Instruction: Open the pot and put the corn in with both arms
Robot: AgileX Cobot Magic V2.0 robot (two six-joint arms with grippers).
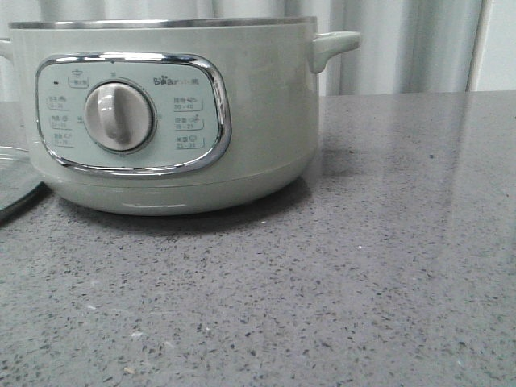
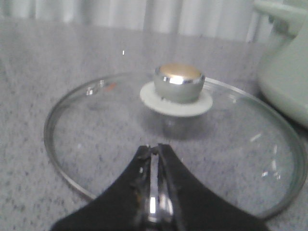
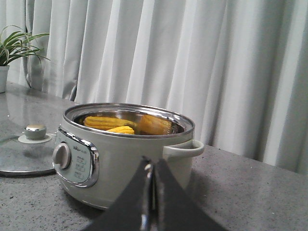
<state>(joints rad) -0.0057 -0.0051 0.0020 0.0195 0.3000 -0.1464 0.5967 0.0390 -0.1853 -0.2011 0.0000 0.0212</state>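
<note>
Front view: the pot (image 1: 169, 113) is sitting uncovered on the grey bench (image 1: 363, 266), glass lid edge (image 1: 16, 181) lying beside it.
Left wrist: left end effector (image 2: 155, 150), fingers together, is hovering over the lid.
Right wrist: right end effector (image 3: 150, 166), fingers together and empty, is facing the pot; the corn (image 3: 120, 130) is lying inside. Potted plant (image 3: 12, 53) is standing behind.
</note>
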